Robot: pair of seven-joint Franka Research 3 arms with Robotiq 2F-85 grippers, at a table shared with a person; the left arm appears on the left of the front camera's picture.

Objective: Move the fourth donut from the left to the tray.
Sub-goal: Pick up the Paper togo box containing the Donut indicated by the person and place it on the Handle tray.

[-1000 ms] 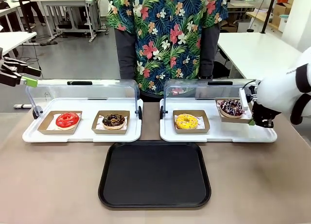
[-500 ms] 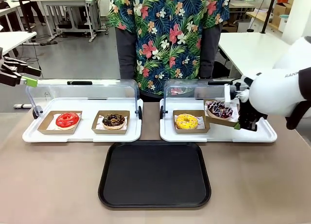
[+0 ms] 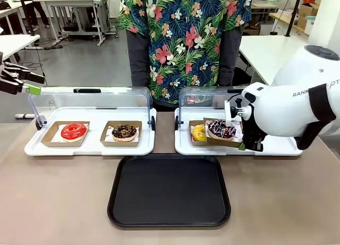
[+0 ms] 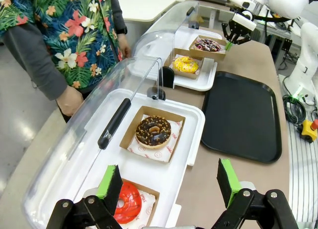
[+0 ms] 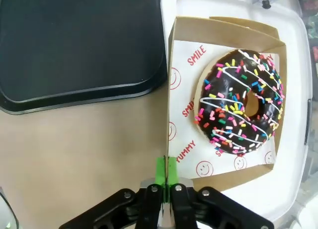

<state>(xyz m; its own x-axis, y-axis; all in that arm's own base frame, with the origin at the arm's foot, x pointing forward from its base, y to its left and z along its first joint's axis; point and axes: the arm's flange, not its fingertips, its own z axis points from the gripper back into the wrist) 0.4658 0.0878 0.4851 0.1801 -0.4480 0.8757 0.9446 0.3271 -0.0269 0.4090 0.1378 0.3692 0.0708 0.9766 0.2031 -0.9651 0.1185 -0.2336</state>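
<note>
The right gripper's (image 5: 166,177) green-padded fingers (image 5: 161,170) are pressed together on the near edge of the brown cardboard holder (image 5: 175,65) that carries the fourth donut (image 5: 242,102), a chocolate-glazed ring with coloured sprinkles and white drizzle. Only a thin strip of the holder's rim is pinched, so the hold is judged weak: the far side could sag under the donut's weight, the holder could pivot in the fingers, or the donut could slide off if the wrist is tilted or moved sharply. In the front view the holder is carried in the air above the right white display tray (image 3: 287,147), partly in front of the yellow donut (image 3: 198,132); a low carry could clip that donut or the display tray's rim before the black tray (image 3: 169,191) is reached. The black tray lies on the desk (image 3: 58,202), near and toward the robot, and nothing has been set on it yet.

The left gripper (image 4: 169,182) is held well apart from the work with its fingers spread wide, above the left display tray with the red donut (image 4: 130,202) and the crumb-topped chocolate donut (image 4: 152,131).

Compared with a second ago, the holder has been carried leftward, already in the air, from the right end of the display tray, the right arm having swung in with it.
</note>
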